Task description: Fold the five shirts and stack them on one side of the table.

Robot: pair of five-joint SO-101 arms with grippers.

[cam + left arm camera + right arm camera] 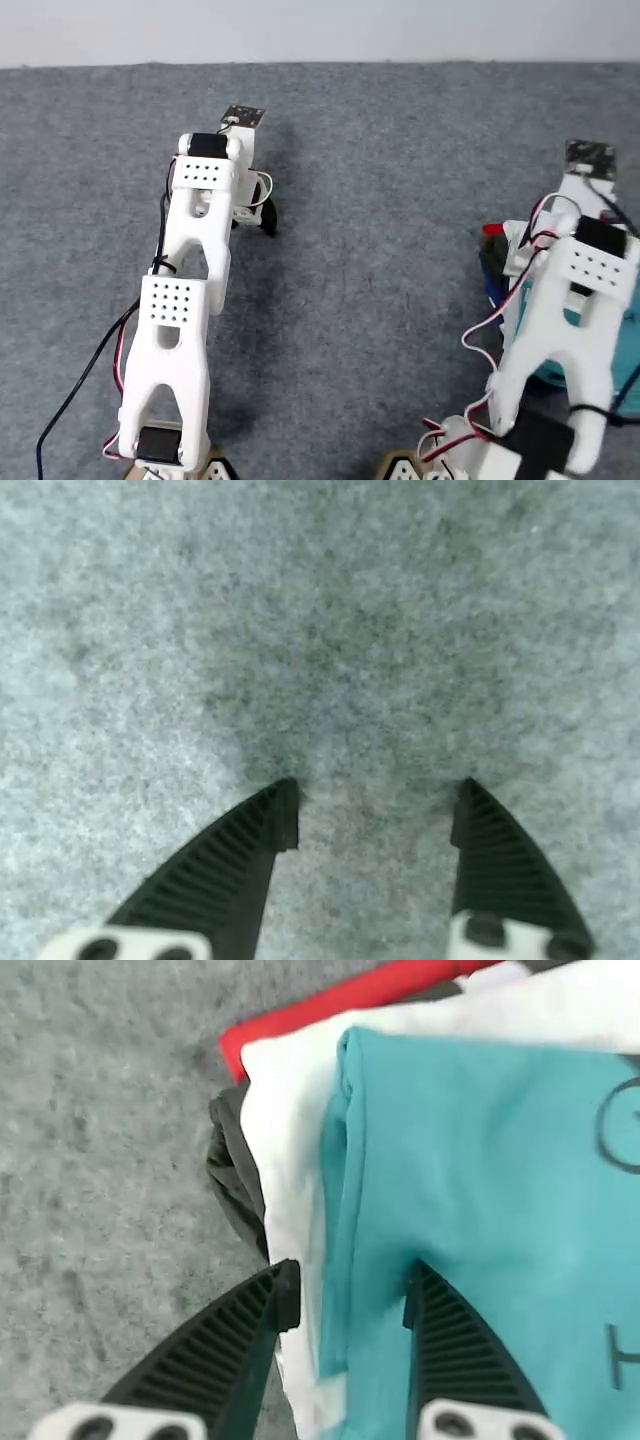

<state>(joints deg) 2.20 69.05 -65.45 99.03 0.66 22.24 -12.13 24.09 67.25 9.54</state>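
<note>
Left gripper [375, 802]: released, with its two black ribbed fingers standing apart and bare grey felt in the gap. Whether the tips touch the felt cannot be told.
Left arm [190, 290]: white. It stretches from the lower left of the high view up toward the upper left centre, and its gripper end points down at the table, well apart from the shirts.
Right gripper [350, 1282]: also released, fingers apart. One finger is over the teal shirt [480, 1160] and the other is just beside its folded edge, so the fold lies in the gap. Contact cannot be told.
Right arm [565, 320]: white, at the lower right of the high view. It bends over the stack and hides most of it.
Stack of shirts [495, 270]: at the right edge of the high view, about mid-height, under the right arm.
Teal shirt: folded and lying on top, with dark print on its face.
White shirt [290, 1110]: under the teal one, showing as a border along the teal fold.
Dark shirt [235, 1180]: its rumpled edge sticks out past the white one onto the felt side.
Red shirt [330, 1005]: a narrow strip beyond the white one.
Blue edge [491, 292]: a bit of blue at the stack's left side, below the red.
Table [380, 180]: covered in grey felt, with a pale wall strip along the top of the high view.
</note>
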